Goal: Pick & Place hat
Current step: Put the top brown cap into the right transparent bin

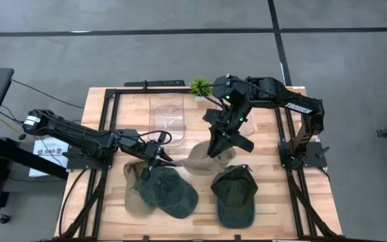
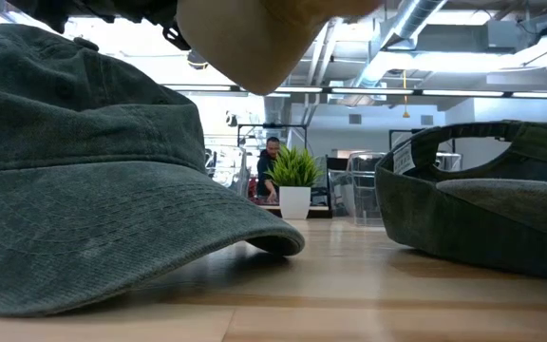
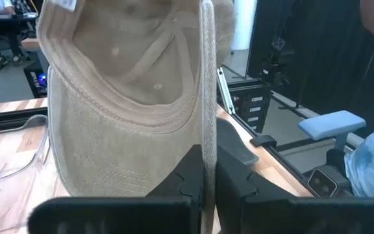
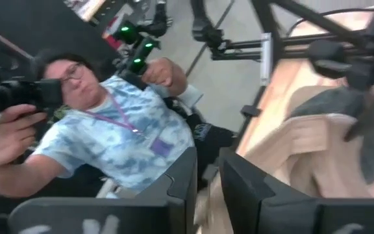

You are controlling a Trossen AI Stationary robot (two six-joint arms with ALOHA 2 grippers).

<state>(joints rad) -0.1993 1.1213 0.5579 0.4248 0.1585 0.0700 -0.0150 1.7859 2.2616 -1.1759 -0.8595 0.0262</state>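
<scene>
Robot arms handle a tan hat [image 3: 128, 97] above the table's middle.

The left gripper [image 3: 208, 185] is clamped on its brim; the right gripper [image 4: 208, 172] hangs beside it, fingers slightly parted. Best to free the fabric fully before lifting away. The clear tray [image 1: 166, 115] appears to hold nothing.

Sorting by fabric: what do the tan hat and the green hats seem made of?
Tan hat: likely cotton twill, matte, with visible stitched seams. Green hats: washed, faded cotton by the look, with mottled surface and fine ribbing on the brim.
</scene>
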